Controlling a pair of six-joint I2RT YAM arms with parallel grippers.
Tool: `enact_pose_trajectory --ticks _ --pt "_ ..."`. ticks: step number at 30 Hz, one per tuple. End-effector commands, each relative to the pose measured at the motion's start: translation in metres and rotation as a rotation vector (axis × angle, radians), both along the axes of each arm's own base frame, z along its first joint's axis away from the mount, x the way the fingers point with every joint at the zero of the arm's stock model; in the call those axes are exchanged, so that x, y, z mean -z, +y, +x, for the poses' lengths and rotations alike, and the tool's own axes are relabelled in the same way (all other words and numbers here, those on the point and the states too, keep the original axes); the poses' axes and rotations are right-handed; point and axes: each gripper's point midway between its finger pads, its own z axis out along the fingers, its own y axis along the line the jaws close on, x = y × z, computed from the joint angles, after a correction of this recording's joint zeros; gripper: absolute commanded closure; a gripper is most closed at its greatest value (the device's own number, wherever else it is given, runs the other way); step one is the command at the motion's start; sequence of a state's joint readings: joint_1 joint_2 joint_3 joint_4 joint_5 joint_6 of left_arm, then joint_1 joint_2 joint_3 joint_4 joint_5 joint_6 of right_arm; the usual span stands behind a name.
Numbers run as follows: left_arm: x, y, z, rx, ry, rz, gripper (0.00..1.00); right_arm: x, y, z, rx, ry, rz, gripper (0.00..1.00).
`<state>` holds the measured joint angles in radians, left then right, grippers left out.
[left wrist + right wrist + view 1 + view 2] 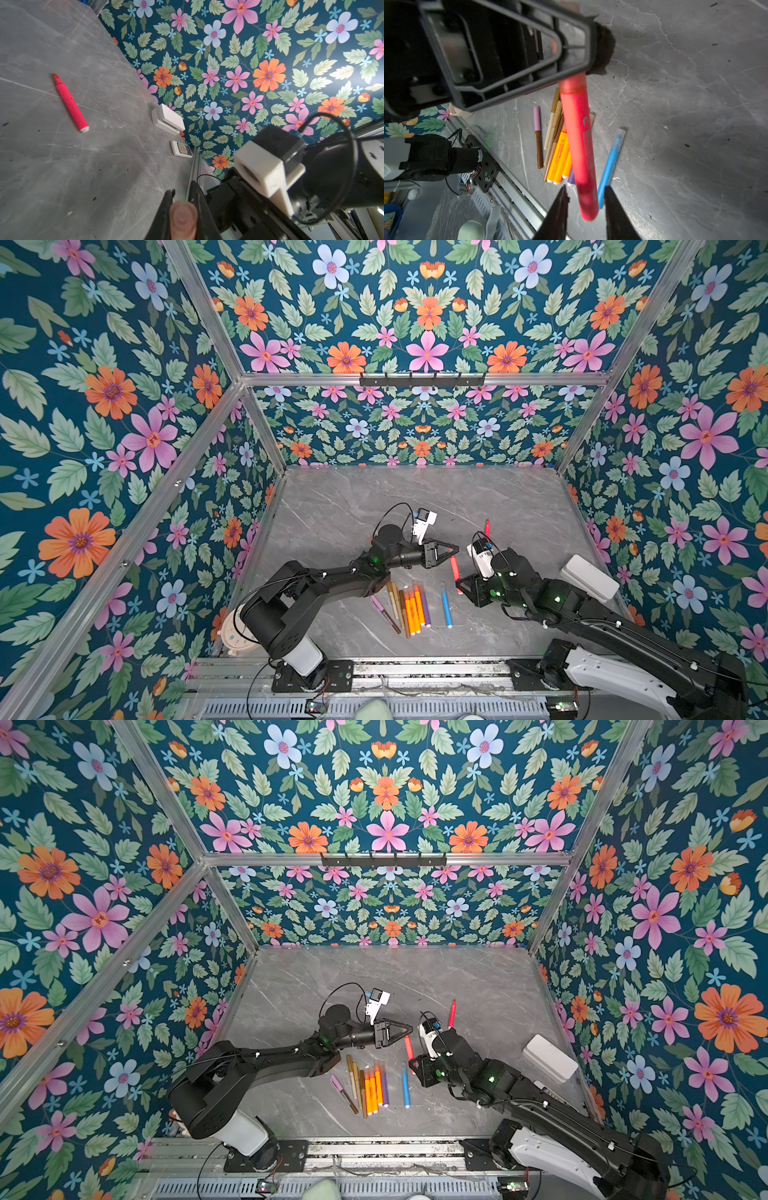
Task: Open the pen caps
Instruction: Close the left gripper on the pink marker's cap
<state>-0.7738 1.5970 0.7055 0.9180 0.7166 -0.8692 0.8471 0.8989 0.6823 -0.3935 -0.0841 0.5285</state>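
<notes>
Low on the grey marble table, left of middle in both top views, a cluster of pens lies side by side: a brown one wearing a pink cap, gold and tan ones, three orange and one purple, with a blue pen a little apart to their right. Just beyond them the left gripper reaches rightward, its fingers pinched narrow on the red cap, which sits seated on the end of a red pen; the pen is held clear of the table, running between the two grippers. At its other end the right gripper has its fingers parted, one on each side of the barrel with a gap on both sides, gripping nothing. Farther right and toward the back wall an uncapped red marker lies by itself. Near the right wall sits a white box, with a remote control beside it
</notes>
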Motion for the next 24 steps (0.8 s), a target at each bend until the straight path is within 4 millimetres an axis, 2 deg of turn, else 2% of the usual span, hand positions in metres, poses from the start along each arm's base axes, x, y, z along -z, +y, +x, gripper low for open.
enact_pose_trajectory --ticks 1,11,15,20,24 --pt "-0.003 0.001 0.001 -0.003 -0.031 -0.002 1.0 -0.009 0.007 0.006 0.003 -0.02 0.025 0.67" --pt "-0.011 0.004 -0.004 0.003 -0.034 -0.017 1.0 -0.005 0.021 0.016 -0.011 -0.005 0.009 0.67" --pt "-0.01 0.004 -0.006 0.008 -0.032 -0.016 1.0 -0.005 0.024 0.019 -0.01 -0.005 0.01 0.74" --pt "-0.011 0.006 -0.007 0.009 -0.034 -0.021 1.0 -0.004 0.024 0.021 -0.007 0.001 0.009 1.0" --pt "-0.015 0.005 -0.006 0.01 -0.038 -0.034 1.0 0.0 0.024 0.019 -0.013 0.013 0.011 1.0"
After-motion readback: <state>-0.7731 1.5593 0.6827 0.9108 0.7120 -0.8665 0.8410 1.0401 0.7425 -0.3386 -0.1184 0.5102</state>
